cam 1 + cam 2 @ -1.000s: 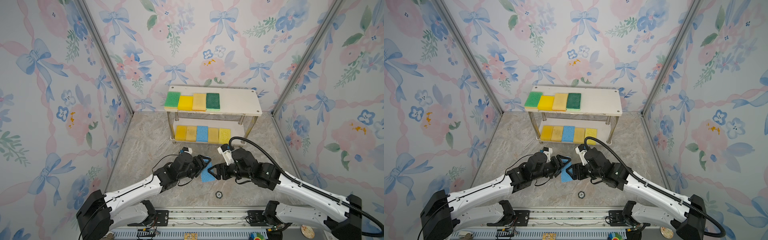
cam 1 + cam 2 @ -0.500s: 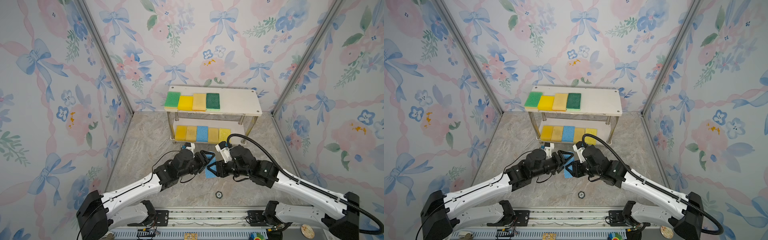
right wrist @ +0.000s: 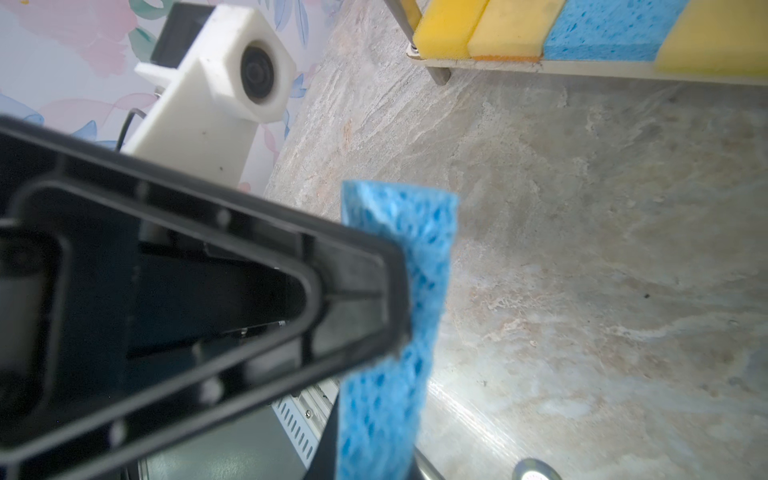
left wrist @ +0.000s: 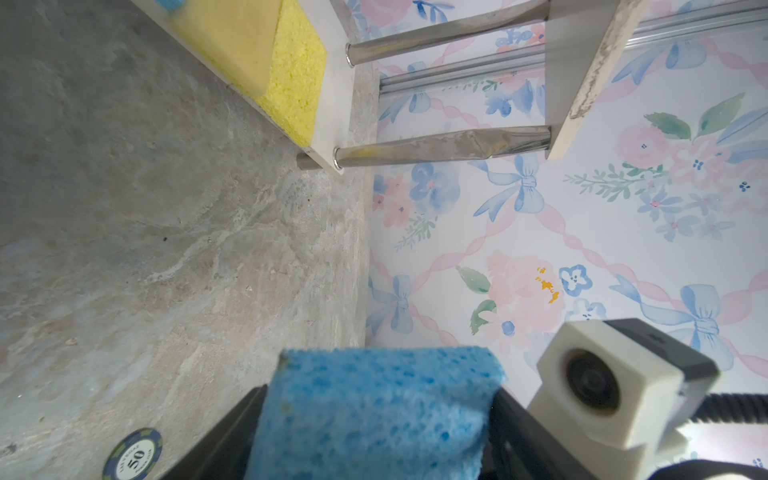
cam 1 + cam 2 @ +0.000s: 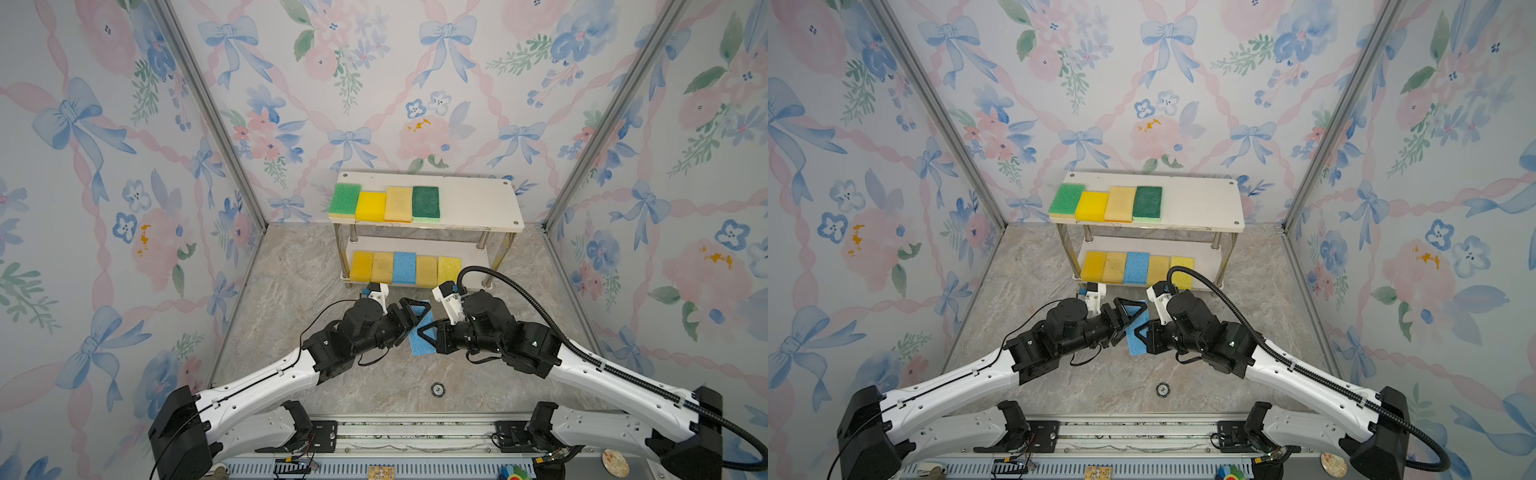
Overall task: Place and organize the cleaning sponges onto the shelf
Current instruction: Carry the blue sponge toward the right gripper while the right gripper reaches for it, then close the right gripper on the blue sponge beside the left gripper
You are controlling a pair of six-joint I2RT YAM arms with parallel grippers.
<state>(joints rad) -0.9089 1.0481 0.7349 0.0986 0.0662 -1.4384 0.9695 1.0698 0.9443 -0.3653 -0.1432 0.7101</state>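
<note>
The blue sponge [image 5: 419,345] is held between the two grippers at the centre of both top views, just below the shelf [image 5: 478,203]. It is pinched at its lower part by the right gripper [image 5: 424,336], whose jaws are pressed onto it. The left gripper [image 5: 415,320] is set with its jaws spread wide to either side of the sponge; whether they press it cannot be told.

Only the top views show the shelf's whole load. Four sponges [image 5: 384,203] are laid side by side on the left of the upper board, and five sponges [image 5: 405,268] are lined up on the lower board.

The left wrist view alone shows the number 50 on the round chip [image 4: 133,455] at lower left, and the right arm's white camera block [image 4: 602,386] at lower right. In the right wrist view the sponge [image 3: 395,395] is seen as a narrow strip, with a black ribbed triangular finger [image 3: 249,291] of the left gripper against its side.

The right third of the upper board is bare up to its corner screws. The lower row is packed edge to edge, with a narrow white strip [image 4: 332,104] left at its right end. Open marbled floor [image 5: 291,291] is seen on both sides of the arms.

The sponges are porous foam, the boards flat and white, and the legs [image 4: 436,145] round, shiny metal.
</note>
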